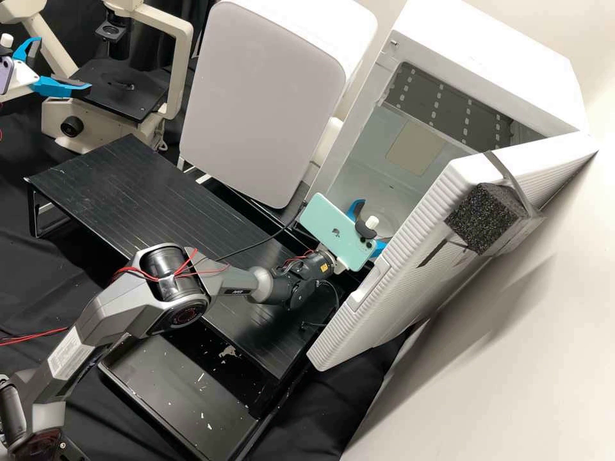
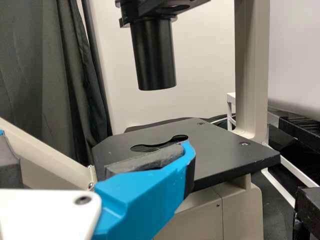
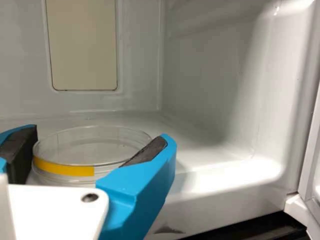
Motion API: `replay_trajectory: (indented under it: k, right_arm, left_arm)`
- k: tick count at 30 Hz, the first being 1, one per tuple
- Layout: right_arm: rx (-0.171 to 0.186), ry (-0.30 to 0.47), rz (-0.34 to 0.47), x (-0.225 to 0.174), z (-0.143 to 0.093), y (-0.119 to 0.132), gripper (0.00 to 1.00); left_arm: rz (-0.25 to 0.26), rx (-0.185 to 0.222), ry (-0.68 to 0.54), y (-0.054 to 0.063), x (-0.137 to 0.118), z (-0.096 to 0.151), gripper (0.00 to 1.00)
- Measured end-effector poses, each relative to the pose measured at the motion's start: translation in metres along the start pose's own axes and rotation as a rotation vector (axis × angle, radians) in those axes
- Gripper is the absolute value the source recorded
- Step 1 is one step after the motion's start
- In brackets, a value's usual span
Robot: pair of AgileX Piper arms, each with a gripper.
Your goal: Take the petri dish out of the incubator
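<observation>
Petri dish and right claw: the clear, round petri dish (image 3: 100,142), marked at its side by a strip of yellow tape (image 3: 65,167), lies flat on the floor of the white incubator (image 1: 493,45), near its opening. The right claw (image 1: 372,225) is at the incubator's mouth. Its two blue fingers are spread, one on either side of the dish; whether their dark pads touch the dish cannot be told. A pale green smartphone (image 1: 336,230) is mounted behind this claw.

Left claw: the left claw (image 1: 63,64) is beside the microscope (image 1: 86,125), its fingers parted, with nothing between them. In the left wrist view, one finger lies before the black stage (image 2: 225,155), below the level of the black cylinder (image 2: 154,55).

Surroundings: the incubator door (image 1: 397,262) stands open, with a black foam block (image 1: 483,218) strapped to it. A beige panel (image 3: 82,45) is set in the back wall. A white appliance with a grey front (image 1: 256,102) stands between microscope and incubator. A black slatted platform (image 1: 134,186) extends before it, and a black tray (image 1: 179,384) holding pale flecks lies alongside the platform.
</observation>
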Motion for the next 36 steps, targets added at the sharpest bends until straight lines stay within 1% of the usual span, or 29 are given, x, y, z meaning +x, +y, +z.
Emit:
replay_trajectory:
  k: [8, 12, 14, 19, 25, 27, 28, 29, 31, 35, 36]
  right_arm:
    - [0.001, -0.003, -0.003, 0.000, 0.001, -0.001, 0.00]
    - [0.005, 0.001, -0.005, -0.003, 0.001, -0.003, 0.00]
    - [0.013, 0.003, -0.006, -0.005, 0.001, -0.003, 0.00]
    - [0.015, -0.004, -0.007, -0.016, 0.000, 0.000, 0.00]
    - [0.021, 0.015, 0.012, -0.038, -0.003, 0.006, 0.00]
    - [0.033, 0.022, 0.019, -0.046, -0.007, 0.009, 0.00]
    - [0.046, 0.029, 0.024, -0.052, -0.009, 0.010, 0.00]
    - [0.046, 0.034, 0.031, -0.056, -0.010, 0.013, 0.00]
    - [0.058, 0.033, 0.031, -0.065, -0.010, 0.012, 0.00]
    - [0.088, 0.068, 0.047, -0.087, -0.016, 0.015, 0.00]
    - [0.090, 0.082, 0.047, -0.093, -0.018, 0.014, 0.00]
  left_arm:
    - [0.000, 0.000, 0.000, 0.000, 0.000, 0.000, 1.00]
    - [0.000, 0.000, 0.000, 0.000, 0.000, 0.000, 1.00]
    - [0.000, 0.000, 0.000, 0.000, 0.000, 0.000, 1.00]
    - [0.000, 0.000, 0.000, 0.000, 0.000, 0.000, 1.00]
    - [0.000, 0.000, 0.000, 0.000, 0.000, 0.000, 1.00]
    - [0.000, 0.000, 0.000, 0.000, 0.000, 0.000, 1.00]
    - [0.000, 0.000, 0.000, 0.000, 0.000, 0.000, 1.00]
    - [0.000, 0.000, 0.000, 0.000, 0.000, 0.000, 1.00]
    - [0.000, 0.000, 0.000, 0.000, 0.000, 0.000, 1.00]
    - [0.000, 0.000, 0.000, 0.000, 0.000, 0.000, 1.00]
    - [0.000, 0.000, 0.000, 0.000, 0.000, 0.000, 1.00]
